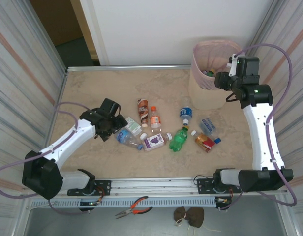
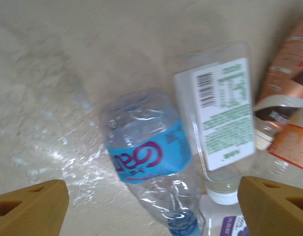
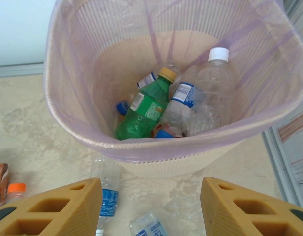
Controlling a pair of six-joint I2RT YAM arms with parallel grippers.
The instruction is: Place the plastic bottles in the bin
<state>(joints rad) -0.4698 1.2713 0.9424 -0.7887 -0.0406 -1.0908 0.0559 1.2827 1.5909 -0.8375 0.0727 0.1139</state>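
Bin [image 1: 200,92] at far-R edge (bottles [image 1: 179,139] clustered centre)

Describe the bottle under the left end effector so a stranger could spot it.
On the table, find the bottle cluster mid-surface and go to its left end, below the left end effector. There lies a crumpled clear bottle on its side, blue-capped. Its blue label with pink lettering sets it apart from the white-labelled bottle beside it.
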